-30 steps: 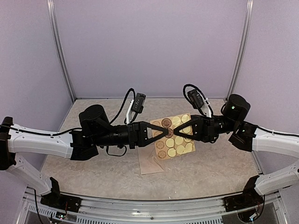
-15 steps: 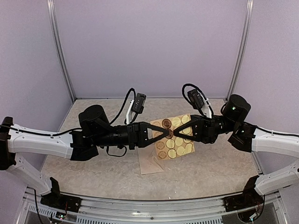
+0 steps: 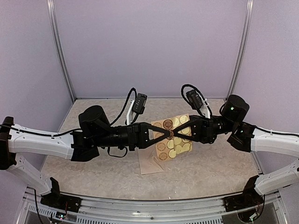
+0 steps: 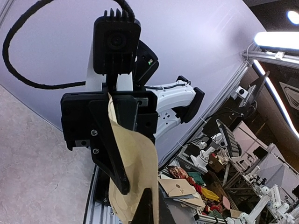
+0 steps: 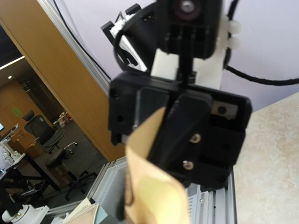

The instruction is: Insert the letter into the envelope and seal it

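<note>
While my left claw (image 3: 167, 133) and right claw (image 3: 175, 135) both pinch the sticker sheet (image 3: 181, 145) aloft, likely to peel off a seal, the envelope (image 3: 149, 163) lies nearer on the table (image 3: 93, 172).

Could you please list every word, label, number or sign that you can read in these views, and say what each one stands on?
No text can be read in any view.
On the sticker sheet, the darker round stickers carry a printed design, too small to read.
On the envelope, no writing shows.
</note>
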Controlling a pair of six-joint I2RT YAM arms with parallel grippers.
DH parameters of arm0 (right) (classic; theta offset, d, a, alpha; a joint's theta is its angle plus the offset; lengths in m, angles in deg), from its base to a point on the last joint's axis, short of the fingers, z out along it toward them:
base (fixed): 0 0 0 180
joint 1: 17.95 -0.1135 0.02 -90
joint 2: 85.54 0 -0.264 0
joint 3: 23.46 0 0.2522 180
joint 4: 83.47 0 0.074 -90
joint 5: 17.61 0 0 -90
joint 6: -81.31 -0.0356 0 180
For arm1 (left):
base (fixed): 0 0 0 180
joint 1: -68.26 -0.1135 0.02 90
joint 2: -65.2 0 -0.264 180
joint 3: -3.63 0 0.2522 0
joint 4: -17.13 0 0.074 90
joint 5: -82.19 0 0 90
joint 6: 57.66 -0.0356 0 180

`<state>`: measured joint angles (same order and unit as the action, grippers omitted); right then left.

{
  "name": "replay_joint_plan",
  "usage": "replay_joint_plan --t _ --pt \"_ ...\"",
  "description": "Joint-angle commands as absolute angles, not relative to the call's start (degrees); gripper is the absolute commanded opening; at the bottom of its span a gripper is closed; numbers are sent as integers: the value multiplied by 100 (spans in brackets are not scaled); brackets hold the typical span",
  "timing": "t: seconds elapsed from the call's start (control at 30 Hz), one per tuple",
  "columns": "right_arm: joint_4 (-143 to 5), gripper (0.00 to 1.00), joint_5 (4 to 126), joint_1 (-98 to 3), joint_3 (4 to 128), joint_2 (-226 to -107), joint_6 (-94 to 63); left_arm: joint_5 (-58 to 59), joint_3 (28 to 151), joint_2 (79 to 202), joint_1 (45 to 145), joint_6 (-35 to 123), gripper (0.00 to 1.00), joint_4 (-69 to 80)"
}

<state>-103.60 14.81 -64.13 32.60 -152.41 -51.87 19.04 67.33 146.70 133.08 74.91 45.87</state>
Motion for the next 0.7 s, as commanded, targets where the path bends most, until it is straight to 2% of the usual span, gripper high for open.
replay_joint_plan --t 0.0,0.67 --pt "-10355 0 1538 -6550 3331 -15345 -5152 1952 6928 14811 13375 7459 0 4733" --pt "-10364 0 1360 -6594 3300 -15250 -5101 1435 6632 14467 13234 7431 0 4519"
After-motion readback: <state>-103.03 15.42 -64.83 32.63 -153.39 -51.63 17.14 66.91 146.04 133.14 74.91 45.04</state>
